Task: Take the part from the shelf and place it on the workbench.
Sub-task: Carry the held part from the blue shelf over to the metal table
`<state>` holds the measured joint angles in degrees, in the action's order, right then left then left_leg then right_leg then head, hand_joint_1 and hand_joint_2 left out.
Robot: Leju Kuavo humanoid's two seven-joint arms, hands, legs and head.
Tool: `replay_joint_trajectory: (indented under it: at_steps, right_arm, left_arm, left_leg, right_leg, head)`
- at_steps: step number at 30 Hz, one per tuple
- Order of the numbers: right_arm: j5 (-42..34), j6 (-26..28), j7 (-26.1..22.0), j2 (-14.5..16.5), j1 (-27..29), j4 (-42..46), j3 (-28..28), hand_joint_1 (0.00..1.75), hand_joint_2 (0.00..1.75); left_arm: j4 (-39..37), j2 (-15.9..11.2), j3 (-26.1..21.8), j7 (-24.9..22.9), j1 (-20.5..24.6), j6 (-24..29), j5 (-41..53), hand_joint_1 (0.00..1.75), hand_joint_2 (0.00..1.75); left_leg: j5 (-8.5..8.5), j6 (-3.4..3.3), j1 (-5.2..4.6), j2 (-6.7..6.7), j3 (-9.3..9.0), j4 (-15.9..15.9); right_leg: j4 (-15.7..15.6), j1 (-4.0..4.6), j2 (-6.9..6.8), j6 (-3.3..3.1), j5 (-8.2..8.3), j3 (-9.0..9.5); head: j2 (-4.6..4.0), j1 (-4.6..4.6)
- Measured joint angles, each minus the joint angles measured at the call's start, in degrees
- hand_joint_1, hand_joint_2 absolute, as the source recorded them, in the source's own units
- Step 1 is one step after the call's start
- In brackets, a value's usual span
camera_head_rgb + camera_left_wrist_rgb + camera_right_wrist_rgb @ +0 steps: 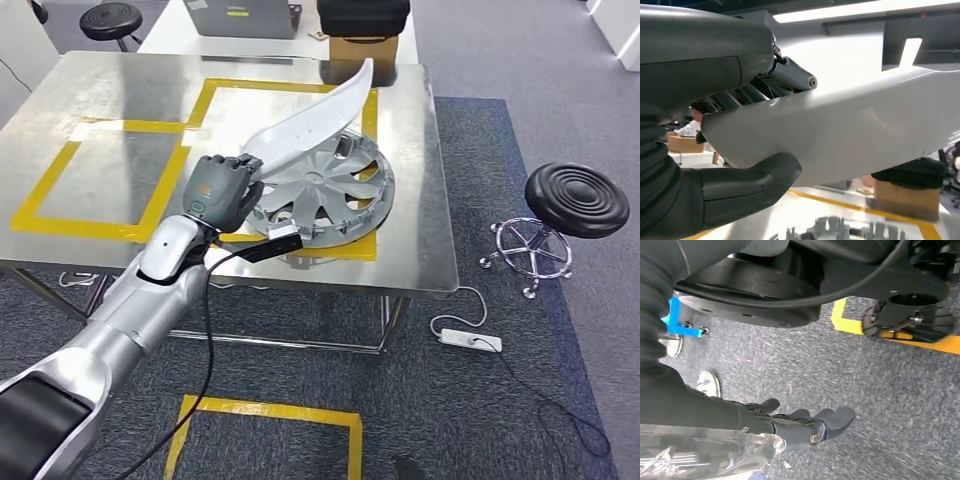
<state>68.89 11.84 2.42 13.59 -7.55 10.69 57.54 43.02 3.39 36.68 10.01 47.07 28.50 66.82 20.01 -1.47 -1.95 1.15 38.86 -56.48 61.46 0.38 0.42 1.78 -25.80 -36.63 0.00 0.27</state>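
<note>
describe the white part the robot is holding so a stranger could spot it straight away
On the steel workbench, look at the yellow-taped square on the right, where a silver wheel cover lies. Above it the left hand grips a long curved white panel, the one plain, glossy, blade-shaped thing there.

I see a shiny steel worktop (423, 200) marked with yellow tape rectangles (98, 225). A silver plastic wheel cover (340, 200) lies flat on it at about 3 o'clock from centre, inside the right-hand rectangle. Beneath, grey carpet floor (468, 420) carries a white power strip (469, 340) and a black round stool (575, 200).
</note>
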Motion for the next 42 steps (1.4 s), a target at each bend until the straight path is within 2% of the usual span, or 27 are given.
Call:
replay_joint_trajectory:
  at_steps: [1, 2, 7, 14, 18, 42]
  right_arm:
    - [0.03, 0.02, 0.02, -0.03, 0.03, 0.00, 0.01, 0.00, 1.75]
    - [0.08, 0.07, 0.03, -0.04, 0.07, 0.00, 0.01, 0.00, 1.75]
    - [0.26, 0.20, 0.07, -0.07, 0.19, 0.00, 0.01, 0.00, 1.75]
    - [0.31, 0.26, 0.16, -0.07, 0.25, 0.00, 0.01, 0.00, 1.75]
    - [0.45, 0.33, 0.16, -0.07, 0.38, 0.00, 0.01, 0.00, 1.75]
    - [1.30, 0.76, 0.05, -0.07, 0.33, 0.00, -0.01, 0.00, 1.75]
  left_arm:
    - [-0.01, -0.04, -0.02, -0.02, 0.05, 0.05, -0.07, 1.75, 1.75]
    - [-0.01, -0.09, -0.03, -0.03, 0.05, 0.14, -0.11, 1.75, 1.75]
    - [-0.01, -0.15, 0.02, -0.22, 0.05, 0.70, 0.36, 1.75, 1.75]
    - [-0.01, -0.15, 0.09, -0.46, 0.05, 1.09, 0.80, 1.75, 1.75]
    - [0.02, -0.16, 0.13, -0.67, -0.14, 1.45, 0.95, 1.75, 1.75]
    - [2.46, -1.48, 0.04, -0.37, -1.78, 0.67, 0.83, 1.75, 1.75]
  left_leg:
    - [0.21, 0.07, -0.07, 0.01, -0.01, -0.23]
    - [0.29, 0.03, -0.14, 0.00, 0.03, -0.40]
    - [0.31, -0.19, -0.06, -0.22, -0.12, -0.21]
    - [0.20, 0.50, 0.02, -0.24, -0.17, 0.00]
    - [0.19, 0.53, 0.00, -0.24, -0.17, 0.01]
    - [0.20, 0.16, -0.22, -0.22, -0.16, -0.15]
  right_leg:
    - [-1.54, 0.03, 0.00, -0.19, 0.62, 0.60]
    - [-1.95, 0.06, 0.09, -0.32, 0.53, 0.85]
    - [-2.11, 0.09, 0.58, -0.47, 0.54, 0.87]
    - [-2.10, 0.18, 0.56, -0.83, 0.48, 0.88]
    - [-2.12, 0.18, 0.53, -0.90, 0.53, 0.93]
    - [-2.40, -0.03, 0.49, -0.51, 0.82, 1.13]
  head:
    - [0.00, -0.02]
    - [0.00, -0.04]
    - [0.00, -0.07]
    - [0.00, -0.05]
    - [0.00, -0.05]
    - [0.00, -0.06]
